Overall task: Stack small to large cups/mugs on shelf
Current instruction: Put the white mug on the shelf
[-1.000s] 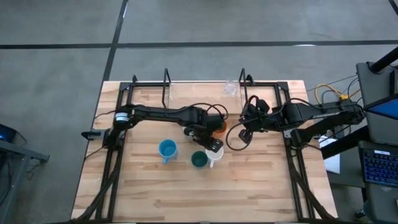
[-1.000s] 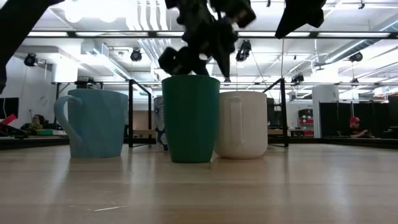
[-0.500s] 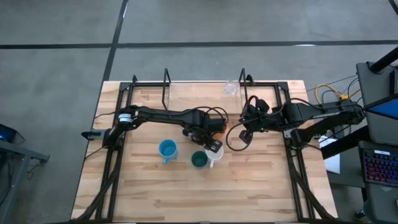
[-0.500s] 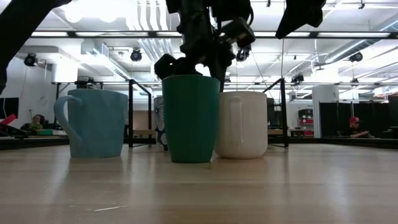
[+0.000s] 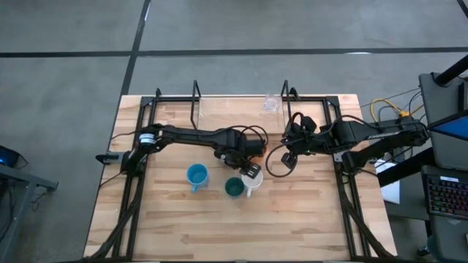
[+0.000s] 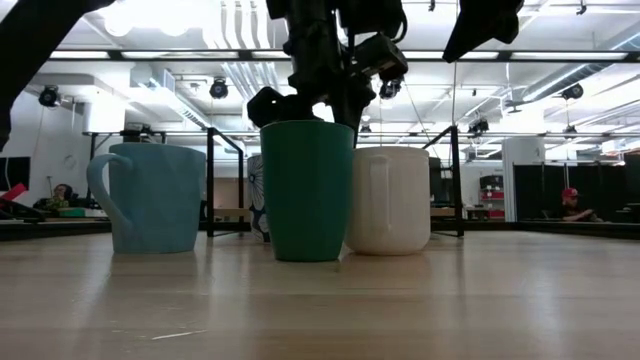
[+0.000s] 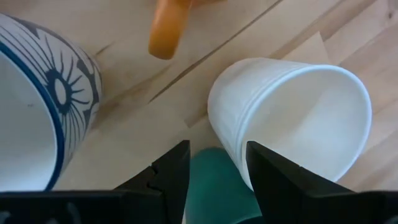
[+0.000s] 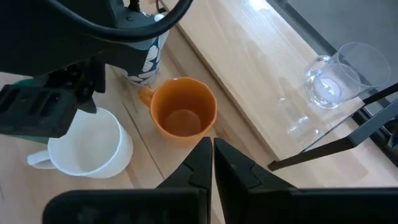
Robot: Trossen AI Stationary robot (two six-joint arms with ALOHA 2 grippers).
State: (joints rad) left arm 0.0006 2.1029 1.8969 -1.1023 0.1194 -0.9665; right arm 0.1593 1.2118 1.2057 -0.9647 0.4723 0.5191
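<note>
A dark teal-green cup [image 5: 234,188] stands on the table with a white handled mug [image 5: 253,180] touching its right side and a light blue mug [image 5: 196,175] to its left. An orange cup [image 8: 183,112] and a white cup with a blue pattern [image 7: 31,112] stand just behind them. A clear glass [image 5: 271,103] stands on the shelf [image 5: 234,109]. My left gripper [image 7: 217,165] is open, low over the white mug, whose rim shows between its fingers. My right gripper [image 8: 212,155] is shut and empty, hovering right of the orange cup. My left gripper comes from above, pointing down, with its open fingers [image 6: 345,100] at the white mug's rim next to the teal cup. I cannot tell whether they touch the cup or the mug.
The shelf's black wire frame with upright loops [image 5: 196,93] runs along the table's far edge and down both sides. A black cable loop [image 5: 276,162] hangs by my right gripper. Bare wood lies toward the table's near edge [image 5: 241,234].
My left gripper has come down and a little toward the table's far edge, closing in on the white mug's rim. The cups have stayed where they were.
</note>
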